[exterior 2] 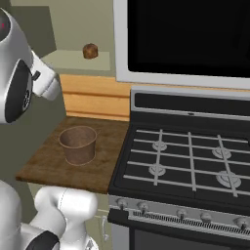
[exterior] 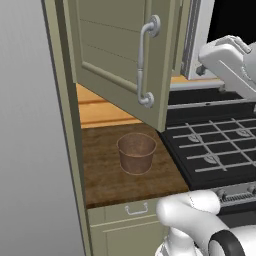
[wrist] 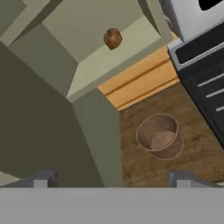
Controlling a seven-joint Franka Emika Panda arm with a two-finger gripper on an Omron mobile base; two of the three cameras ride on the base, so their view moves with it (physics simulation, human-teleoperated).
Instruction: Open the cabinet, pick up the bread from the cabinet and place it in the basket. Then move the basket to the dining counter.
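Note:
The olive cabinet stands open, its panelled door (exterior: 112,55) swung out over the worktop with the silver bar handle (exterior: 144,60) facing me. A small round brown bread (exterior 2: 90,51) (wrist: 113,38) sits on the cabinet's lower shelf (wrist: 100,57). The brown woven basket (exterior: 136,152) (exterior 2: 77,144) (wrist: 158,134) stands upright and empty on the dark wood worktop (exterior: 105,175), below the shelf. My gripper (wrist: 111,179) is open, held back from the cabinet with nothing between its fingers, to the right of the door's edge. The dining counter is out of view.
A black gas stove (exterior 2: 190,156) (exterior: 215,145) adjoins the worktop on the right, with a dark-fronted appliance (exterior 2: 190,34) above it. An olive drawer front (exterior: 135,210) lies under the worktop. A grey wall (exterior: 25,125) closes the left side.

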